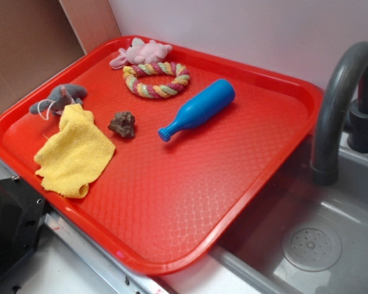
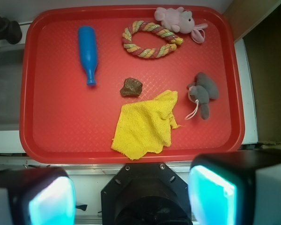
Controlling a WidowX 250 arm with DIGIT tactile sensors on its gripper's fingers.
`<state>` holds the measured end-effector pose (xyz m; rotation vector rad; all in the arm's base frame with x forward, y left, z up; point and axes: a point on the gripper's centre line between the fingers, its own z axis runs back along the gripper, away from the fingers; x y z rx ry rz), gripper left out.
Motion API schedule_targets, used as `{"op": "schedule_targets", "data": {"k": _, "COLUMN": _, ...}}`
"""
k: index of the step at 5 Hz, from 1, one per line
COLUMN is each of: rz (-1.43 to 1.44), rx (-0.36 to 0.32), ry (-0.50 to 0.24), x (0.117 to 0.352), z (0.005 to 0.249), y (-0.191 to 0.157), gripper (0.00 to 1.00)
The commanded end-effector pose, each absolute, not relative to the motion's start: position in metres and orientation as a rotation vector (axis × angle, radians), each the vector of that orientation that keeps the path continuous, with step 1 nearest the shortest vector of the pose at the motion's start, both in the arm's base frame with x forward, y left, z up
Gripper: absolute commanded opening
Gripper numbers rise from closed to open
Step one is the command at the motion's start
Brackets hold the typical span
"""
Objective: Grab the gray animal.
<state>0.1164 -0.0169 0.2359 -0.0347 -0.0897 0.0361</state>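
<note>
The gray animal (image 1: 59,98) (image 2: 203,93) is a small plush mouse with a whitish string tail. It lies near the left rim of the red tray (image 1: 190,202) (image 2: 56,136), just beyond a corner of the yellow cloth (image 1: 73,150) (image 2: 147,124). My gripper (image 2: 131,199) is high above the tray's near edge, well back from the mouse. It is open, with its two teal pads wide apart and nothing between them. The arm does not show in the exterior view.
Also on the tray are a brown lump (image 1: 122,124) (image 2: 131,87), a blue bottle (image 1: 198,109) (image 2: 88,54), a coloured rope ring (image 1: 156,79) (image 2: 150,39) and a pink plush animal (image 1: 142,52) (image 2: 178,21). A sink (image 1: 319,245) with a dark faucet (image 1: 337,104) lies to the right.
</note>
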Motion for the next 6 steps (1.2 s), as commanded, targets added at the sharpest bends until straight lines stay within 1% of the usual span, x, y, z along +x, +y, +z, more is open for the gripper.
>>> {"op": "schedule_targets", "data": {"k": 1, "rz": 0.036, "rx": -0.035, "ry": -0.09, "x": 0.116, "z": 0.236, "y": -0.017, "gripper": 1.0}}
{"op": "schedule_targets", "data": {"k": 2, "rz": 0.282, "rx": -0.18, "ry": -0.209, "x": 0.118, "z": 0.23, "y": -0.002, "gripper": 1.0}}
{"op": "schedule_targets", "data": {"k": 3, "rz": 0.538, "rx": -0.264, "ry": -0.25, "x": 0.127, "z": 0.212, "y": 0.027, "gripper": 1.0}}
{"op": "schedule_targets", "data": {"k": 4, "rz": 0.798, "rx": -0.278, "ry": -0.234, "x": 0.136, "z": 0.19, "y": 0.056, "gripper": 1.0}}
{"op": "schedule_targets", "data": {"k": 5, "rz": 1.044, "rx": -0.228, "ry": -0.266, "x": 0.147, "z": 0.164, "y": 0.084, "gripper": 1.0}}
{"op": "schedule_targets", "data": {"k": 6, "rz": 1.284, "rx": -0.118, "ry": -0.291, "x": 0.158, "z": 0.138, "y": 0.104, "gripper": 1.0}}
